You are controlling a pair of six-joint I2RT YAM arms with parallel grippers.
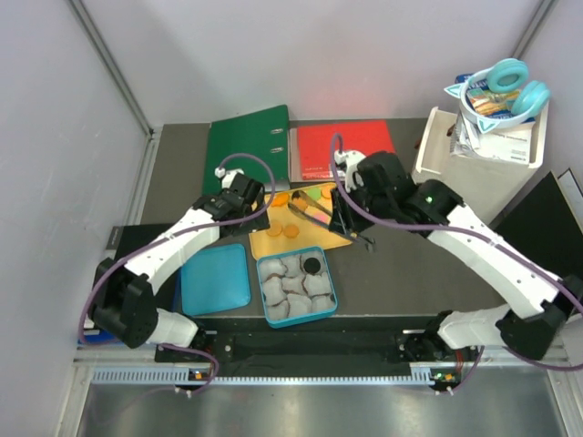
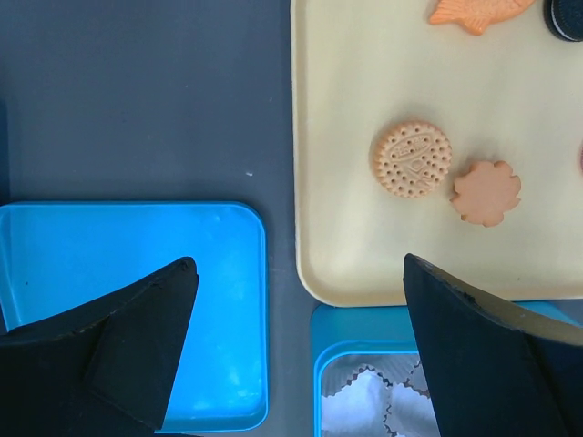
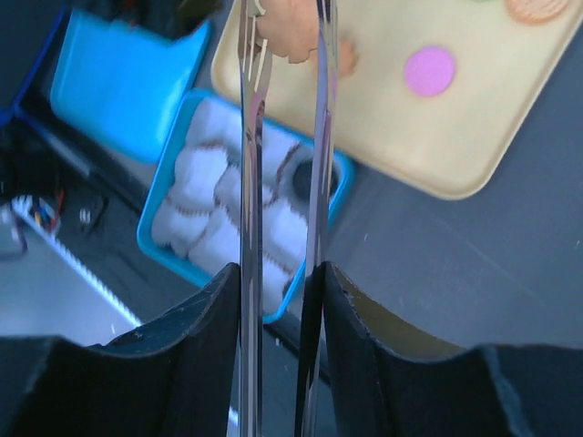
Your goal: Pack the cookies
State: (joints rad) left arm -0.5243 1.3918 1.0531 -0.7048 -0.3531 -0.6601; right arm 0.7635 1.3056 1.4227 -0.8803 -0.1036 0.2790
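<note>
Above the cream tray (image 3: 455, 155), my right claw (image 3: 280, 273) clamps metal tongs (image 3: 248, 182), whose tips pinch an orange cookie (image 3: 287, 32); my left claw (image 2: 299, 264) gapes over the tray's left edge.

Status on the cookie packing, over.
Left gripper open, hovering over yellow tray edge. Right gripper shut on metal tongs, tips at an orange cookie. One black round cookie in blue box of paper cups. Nothing blocking.
</note>
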